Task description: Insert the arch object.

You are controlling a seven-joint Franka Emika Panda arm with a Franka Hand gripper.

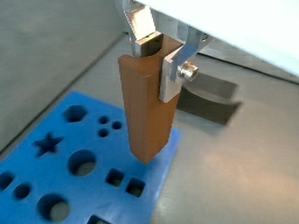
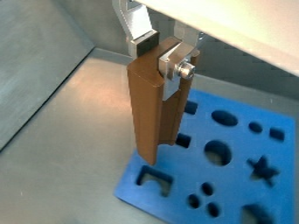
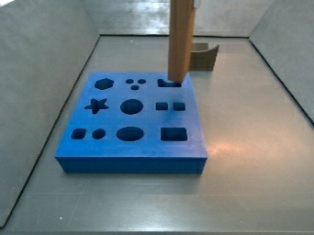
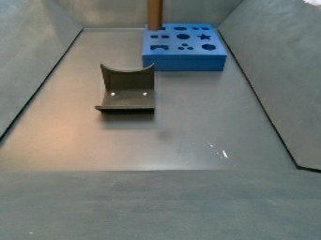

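One hand [image 1: 159,54] clamping upright arch object [image 1: 147,105] — above blue board [image 3: 135,147]; grey floor [image 4: 150,178]

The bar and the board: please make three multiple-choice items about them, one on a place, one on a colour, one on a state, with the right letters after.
1. Where is the lower end of the bar?
A. above the board, near its far right corner
B. on the floor beside the block
C. in the star cut-out

2. What colour is the board?
A. green
B. blue
C. grey

3. How does the gripper stand?
A. open, away from the bar
B. shut on the block
C. shut on the bar, which is upright

Answers:
1. A: in a side view the bar's end hangs above the board near that corner.
2. B: both side views show a blue board.
3. C: in both wrist views the fingers clamp the bar's top, while the block lies apart on the floor.
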